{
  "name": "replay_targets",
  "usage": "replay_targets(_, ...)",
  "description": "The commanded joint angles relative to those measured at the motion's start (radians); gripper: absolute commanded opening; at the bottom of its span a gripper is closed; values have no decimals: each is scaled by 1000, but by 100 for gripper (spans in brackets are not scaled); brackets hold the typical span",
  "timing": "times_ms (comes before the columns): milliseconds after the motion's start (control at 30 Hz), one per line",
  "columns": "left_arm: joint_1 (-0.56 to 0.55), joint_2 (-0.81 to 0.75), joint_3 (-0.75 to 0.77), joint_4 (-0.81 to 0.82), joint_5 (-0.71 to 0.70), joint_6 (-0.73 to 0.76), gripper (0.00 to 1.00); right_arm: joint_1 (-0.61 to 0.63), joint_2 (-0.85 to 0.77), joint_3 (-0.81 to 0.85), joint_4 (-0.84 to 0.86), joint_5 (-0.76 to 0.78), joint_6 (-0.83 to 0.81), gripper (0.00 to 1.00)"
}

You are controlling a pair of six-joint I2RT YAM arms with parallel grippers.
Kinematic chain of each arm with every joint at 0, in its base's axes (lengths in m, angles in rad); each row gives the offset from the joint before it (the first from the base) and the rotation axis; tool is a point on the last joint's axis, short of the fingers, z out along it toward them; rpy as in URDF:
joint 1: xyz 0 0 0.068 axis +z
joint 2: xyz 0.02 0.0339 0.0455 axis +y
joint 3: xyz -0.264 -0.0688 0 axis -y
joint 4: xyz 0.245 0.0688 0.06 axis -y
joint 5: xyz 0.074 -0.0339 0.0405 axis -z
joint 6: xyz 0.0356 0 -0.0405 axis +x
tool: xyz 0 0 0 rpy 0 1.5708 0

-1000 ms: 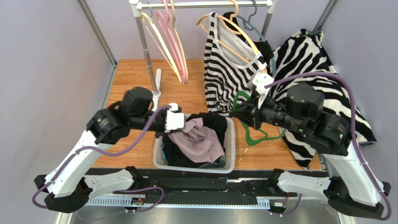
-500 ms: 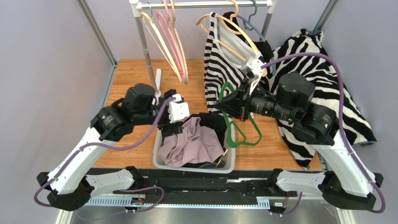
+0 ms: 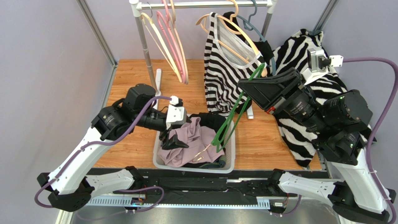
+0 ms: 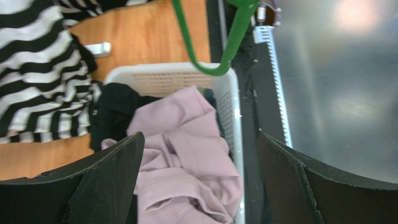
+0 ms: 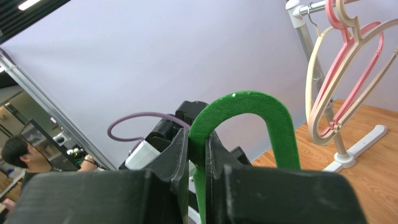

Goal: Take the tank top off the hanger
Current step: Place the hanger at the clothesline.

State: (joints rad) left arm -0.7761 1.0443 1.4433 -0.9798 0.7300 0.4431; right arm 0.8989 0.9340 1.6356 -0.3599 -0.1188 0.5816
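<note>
While I watch the overhead view, the white basket (image 3: 196, 169) sits low in the middle of the frame on the table (image 3: 135, 79). It holds the mauve tank top (image 3: 187, 140), crumpled across its left and centre, on top of black clothes (image 3: 212, 120) that fill its upper right corner.

My left end effector (image 3: 172, 138) hangs just over the tank top with its fingers wide apart and nothing between them. My right end effector (image 5: 198, 144) is clamped on the green hanger (image 5: 243, 105) by its rounded end, away from the hook. The hanger is bare and slants from right of centre down towards the basket's right side.

A second ago the left fingers were pinched on the tank top at the basket's upper left; they have since let go, and the fabric now lies bunched lower in the basket. The hanger was down near the table to the right of the basket. The right arm has since swung up towards the upper right of the frame, and the hanger has risen with it.
</note>
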Motion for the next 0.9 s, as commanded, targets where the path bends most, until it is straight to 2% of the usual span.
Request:
replay_targets(0, 5, -16, -33, -59, 190, 117, 99, 1, 0, -104, 221, 103, 148, 0)
replay_targets(100, 5, -27, -43, -53, 160, 117, 99, 1, -3, -166, 298, 188, 221, 0)
replay_targets(267, 5, -40, -14, -43, 164, 62, 99, 1, 23, -191, 351, 214, 257, 0)
replay_targets(400, 9, -61, -93, 18, 131, -3, 99, 3, 34, -183, 395, 231, 274, 0)
replay_targets(533, 21, -75, -132, 58, 192, -69, 99, 1, 28, -219, 421, 263, 287, 0)
replay_targets(700, 43, -76, -161, 125, 125, -136, 99, 1, -18, -354, 545, 338, 406, 0)
replay_targets(867, 57, -60, -167, 171, 8, -164, 99, 1, -47, -466, 592, 363, 494, 0)
